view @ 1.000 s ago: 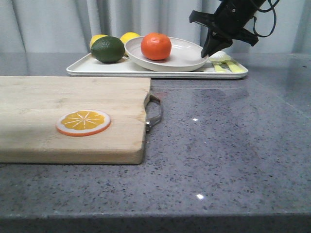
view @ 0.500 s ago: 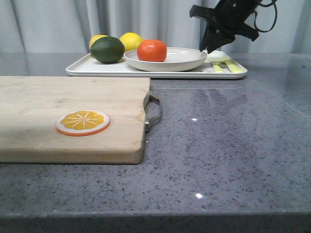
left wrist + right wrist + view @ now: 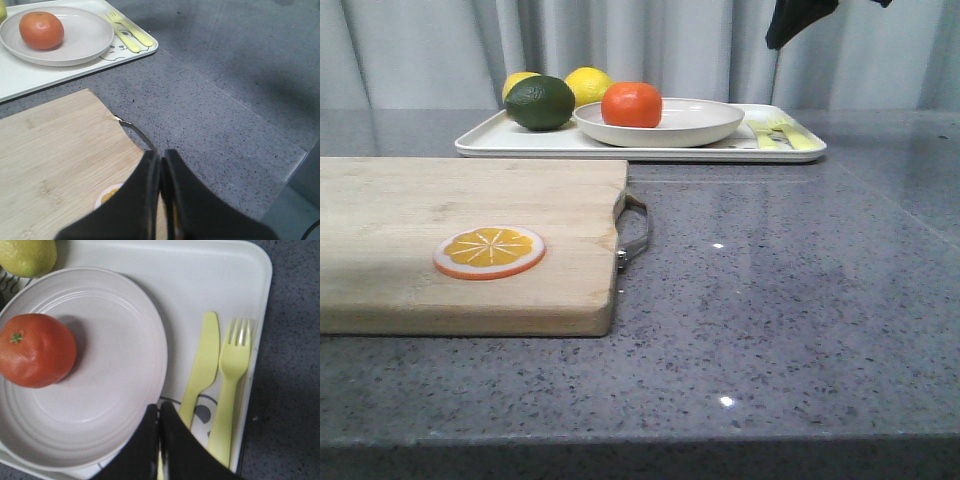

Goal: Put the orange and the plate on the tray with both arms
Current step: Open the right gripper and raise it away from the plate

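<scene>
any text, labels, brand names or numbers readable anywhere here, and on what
None: no words, numbers or brand marks can be read in any view.
The tray carries only a line drawing, partly hidden by the plate, knife and fork; no lettering shows beside it.
The cutting board, orange and orange slice are unmarked.

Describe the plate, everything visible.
The plate is round, wide, shallow and plain off-white, with a raised rim and faint concentric rings; it looks like matte plastic or ceramic. It sits flat on the tray, holding the orange off-centre. A yellow-green knife lies beside it. Neither gripper touches it.
</scene>
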Motion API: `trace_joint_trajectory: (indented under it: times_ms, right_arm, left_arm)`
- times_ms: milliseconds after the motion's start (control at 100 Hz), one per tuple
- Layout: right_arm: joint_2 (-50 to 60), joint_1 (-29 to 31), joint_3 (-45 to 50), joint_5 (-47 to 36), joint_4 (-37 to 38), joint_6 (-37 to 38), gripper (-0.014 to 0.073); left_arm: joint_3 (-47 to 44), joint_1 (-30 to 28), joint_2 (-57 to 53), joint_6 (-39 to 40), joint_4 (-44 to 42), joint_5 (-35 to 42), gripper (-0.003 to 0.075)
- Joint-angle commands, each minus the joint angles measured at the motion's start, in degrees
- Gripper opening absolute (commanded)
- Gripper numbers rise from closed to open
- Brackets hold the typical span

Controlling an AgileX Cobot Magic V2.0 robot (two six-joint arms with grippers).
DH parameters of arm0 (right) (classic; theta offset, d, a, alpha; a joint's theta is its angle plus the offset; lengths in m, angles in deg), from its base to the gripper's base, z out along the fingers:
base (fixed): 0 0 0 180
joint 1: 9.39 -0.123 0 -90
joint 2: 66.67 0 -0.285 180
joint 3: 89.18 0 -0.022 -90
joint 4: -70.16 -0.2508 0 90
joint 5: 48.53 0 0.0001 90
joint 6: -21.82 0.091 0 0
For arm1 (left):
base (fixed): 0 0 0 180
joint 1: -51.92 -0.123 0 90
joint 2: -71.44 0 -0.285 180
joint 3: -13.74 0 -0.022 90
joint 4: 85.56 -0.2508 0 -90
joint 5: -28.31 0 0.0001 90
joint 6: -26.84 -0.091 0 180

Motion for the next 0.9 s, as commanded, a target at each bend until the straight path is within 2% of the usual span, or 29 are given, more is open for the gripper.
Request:
trace_joint_trajectory:
  times_ms: [0,610,890]
  right_arm:
    - [5.94,0.03,-1.86,0.22,0.35,-0.71,-0.0075]
    - [16.05,-5.62,-0.57,3.51,3.21,-3.01,-0.0075]
    - [23.83,-5.64,8.51,1.56,3.83,-4.02,-0.0075]
  left_arm:
    - [1.47,-0.22,-0.46,-0.01,0.53,4.49,-0.002]
    - [1.47,-0.22,-0.46,-0.01,0.53,5.2,-0.002]
    - [1.47,-0.22,-0.46,-0.01,0.53,5.32,-0.002]
